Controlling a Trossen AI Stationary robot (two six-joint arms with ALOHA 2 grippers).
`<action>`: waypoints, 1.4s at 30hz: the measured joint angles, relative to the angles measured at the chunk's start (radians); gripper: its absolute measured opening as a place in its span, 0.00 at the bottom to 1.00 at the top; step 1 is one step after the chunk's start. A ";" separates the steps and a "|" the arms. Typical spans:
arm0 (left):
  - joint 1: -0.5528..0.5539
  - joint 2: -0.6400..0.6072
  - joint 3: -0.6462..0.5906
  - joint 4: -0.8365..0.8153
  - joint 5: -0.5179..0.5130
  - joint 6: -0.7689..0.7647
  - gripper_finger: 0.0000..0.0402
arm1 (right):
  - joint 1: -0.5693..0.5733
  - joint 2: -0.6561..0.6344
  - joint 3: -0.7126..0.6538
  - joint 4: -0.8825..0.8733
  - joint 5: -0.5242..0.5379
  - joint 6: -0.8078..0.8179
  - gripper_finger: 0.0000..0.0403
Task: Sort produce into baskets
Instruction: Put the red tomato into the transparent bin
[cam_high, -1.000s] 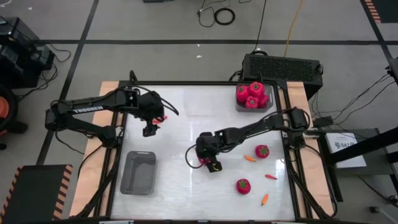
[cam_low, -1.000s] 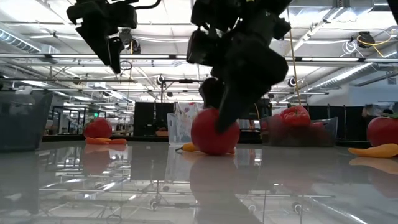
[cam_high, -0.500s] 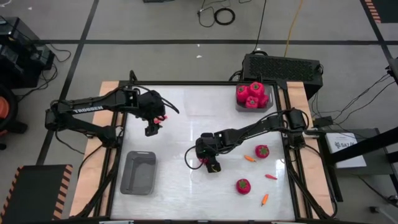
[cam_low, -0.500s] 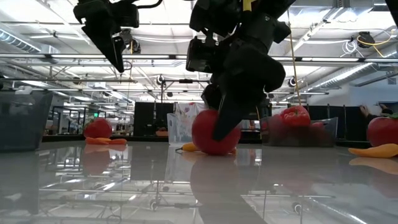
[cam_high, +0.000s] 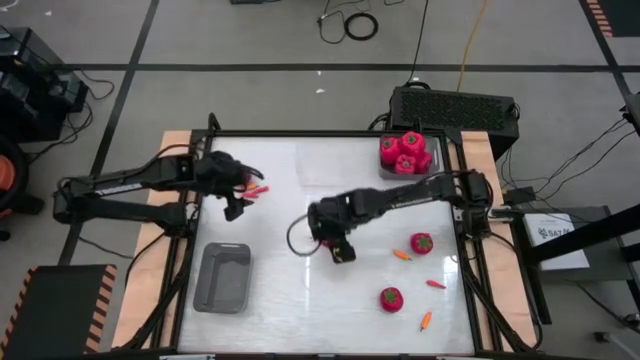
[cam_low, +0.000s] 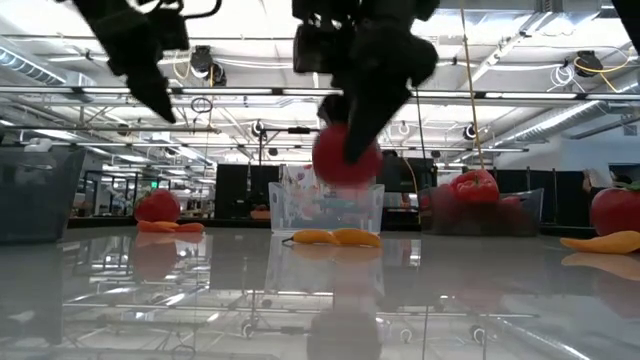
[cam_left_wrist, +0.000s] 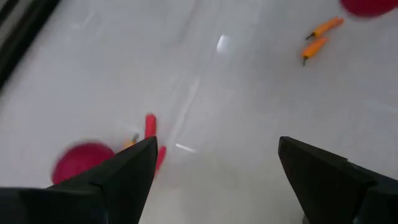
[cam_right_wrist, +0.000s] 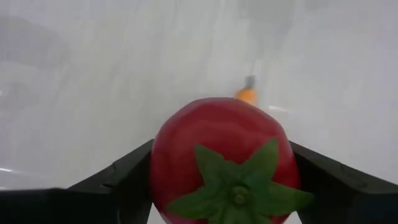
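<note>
My right gripper (cam_high: 333, 243) hangs over the table's middle, shut on a round red tomato (cam_low: 347, 155) with a green top (cam_right_wrist: 239, 183). My left gripper (cam_high: 236, 203) hovers open over the far left part of the table. Below it lie a red pepper (cam_left_wrist: 151, 134) and another tomato (cam_left_wrist: 81, 163). An empty grey basket (cam_high: 222, 277) sits at the near left. A second grey basket (cam_high: 432, 168) at the far right holds several red bell peppers. Two loose tomatoes (cam_high: 421, 242) (cam_high: 390, 297) and small orange peppers (cam_high: 402, 255) lie at the near right. My right gripper pinches the tomato between its two fingers, one on each side (cam_right_wrist: 163, 163). The fingers (cam_low: 372, 95) come from above, slanting down. The tomato is lifted clear of the table, its green top turned up toward the wrist.
A big black box (cam_high: 452, 105) stands past the table's far right edge. Orange peppers (cam_low: 335, 237) lie on the table below the lifted tomato. More orange peppers (cam_high: 430, 302) lie near the table's right front corner.
My right gripper has risen and drifted toward the far edge, lifting the tomato from the table to well clear of it. My left gripper has stayed nearly in place, still open.
</note>
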 joint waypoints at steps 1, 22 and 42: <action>-0.002 -0.016 -0.025 0.006 0.000 -0.025 0.85 | -0.017 -0.002 0.029 -0.024 0.000 -0.016 0.73; -0.149 -0.090 -0.262 0.260 -0.116 -0.337 0.85 | -0.485 0.026 0.283 -0.070 0.080 0.175 0.72; -0.157 -0.090 -0.262 0.296 -0.173 -0.373 0.85 | -0.521 0.223 0.282 -0.027 0.067 0.256 0.72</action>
